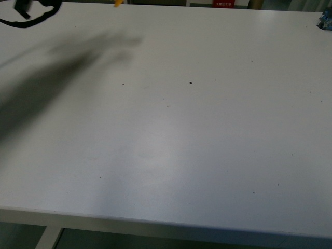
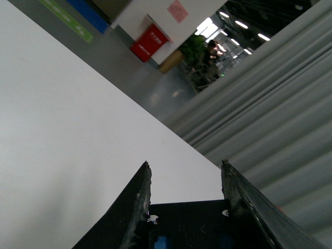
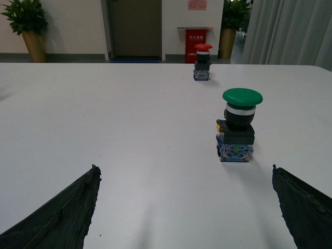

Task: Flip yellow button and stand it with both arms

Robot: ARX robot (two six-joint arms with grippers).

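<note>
Ahead of the wide-open right gripper (image 3: pixel 185 169), the green button (image 3: pixel 241 124) could be wrongly seized; the left gripper (image 2: pixel 186 163) holds the yellow button.

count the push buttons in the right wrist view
2. The green-capped button stands upright nearer the camera; the red-capped button stands upright farther back, near the far edge of the table. Others may sit outside this view.

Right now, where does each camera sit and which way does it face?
Front: on the body, looking down over the table; a black cable, far left, a bit of the yellow button, top edge, and a button's blue base, top right, show.
Left wrist: on the left arm, facing curtain and red bin; left end effector closed on the yellow button shows.
Right wrist: on the right arm, facing green button and red button; open right end effector shows.
Shared: table, red bin.
</note>
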